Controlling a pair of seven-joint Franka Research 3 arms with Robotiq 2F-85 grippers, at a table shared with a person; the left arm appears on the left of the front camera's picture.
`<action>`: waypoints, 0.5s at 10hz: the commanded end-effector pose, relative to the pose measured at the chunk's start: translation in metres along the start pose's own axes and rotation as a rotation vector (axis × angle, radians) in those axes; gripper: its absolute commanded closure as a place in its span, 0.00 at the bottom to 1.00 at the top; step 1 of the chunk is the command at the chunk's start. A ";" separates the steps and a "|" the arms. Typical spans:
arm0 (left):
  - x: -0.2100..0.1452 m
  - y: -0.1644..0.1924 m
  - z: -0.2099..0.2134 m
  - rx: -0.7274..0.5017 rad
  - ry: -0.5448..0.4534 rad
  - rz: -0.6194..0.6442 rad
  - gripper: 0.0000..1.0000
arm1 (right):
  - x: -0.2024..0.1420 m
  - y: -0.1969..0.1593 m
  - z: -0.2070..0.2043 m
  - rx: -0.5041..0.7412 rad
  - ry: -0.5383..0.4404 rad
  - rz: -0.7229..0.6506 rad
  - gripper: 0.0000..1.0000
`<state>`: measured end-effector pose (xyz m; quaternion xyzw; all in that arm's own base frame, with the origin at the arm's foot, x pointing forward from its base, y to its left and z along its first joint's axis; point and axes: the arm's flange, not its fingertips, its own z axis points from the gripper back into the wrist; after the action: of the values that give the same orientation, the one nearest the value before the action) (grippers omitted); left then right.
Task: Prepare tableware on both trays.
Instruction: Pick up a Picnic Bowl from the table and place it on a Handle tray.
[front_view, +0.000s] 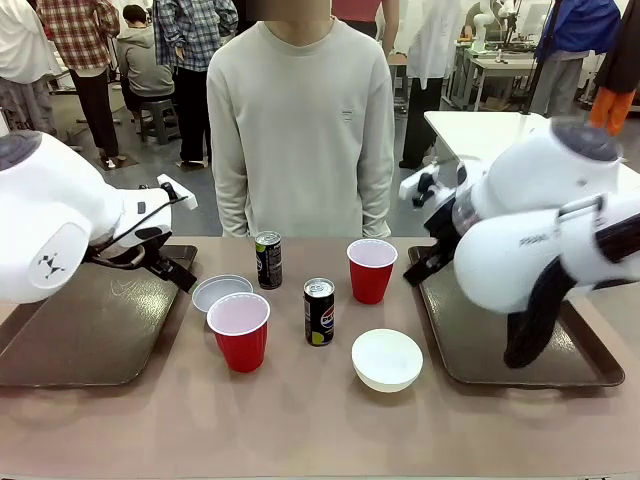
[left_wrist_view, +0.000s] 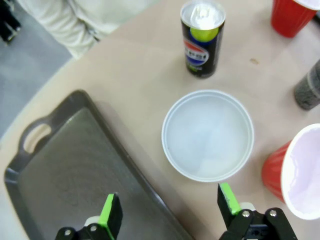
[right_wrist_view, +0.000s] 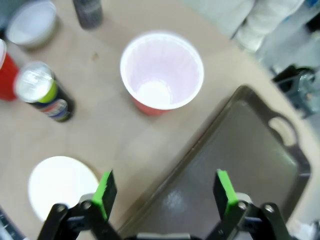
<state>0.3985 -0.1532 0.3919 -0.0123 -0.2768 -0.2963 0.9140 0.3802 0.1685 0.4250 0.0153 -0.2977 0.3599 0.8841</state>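
Note:
Between the two dark brown trays stand two red cups, two white bowls and two black cans. My left gripper is open above the left tray's inner rim, with a bowl just ahead of it and a can beyond. My right gripper is open over the right tray's edge. A red cup stands ahead of it, with a can and a bowl off to the side.
A person in a pale sweater stands at the far side of the table, hands out of sight. Both tray floors are bare. The table's near edge in front of the tableware is open. Other people and tables fill the background.

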 end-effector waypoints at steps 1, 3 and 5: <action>-0.036 -0.019 0.064 -0.058 0.011 0.059 0.00 | -0.010 -0.026 0.062 -0.003 -0.046 0.035 0.00; -0.062 -0.034 0.107 -0.146 0.100 0.061 0.00 | -0.015 -0.069 0.087 -0.170 -0.012 0.047 0.00; -0.080 -0.042 0.131 -0.179 0.153 0.052 0.00 | -0.040 -0.101 0.087 -0.256 0.123 0.107 0.00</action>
<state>0.3168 -0.1509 0.4866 -0.0720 -0.1861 -0.2973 0.9337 0.3717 0.0526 0.5057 -0.0930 -0.3206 0.3505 0.8750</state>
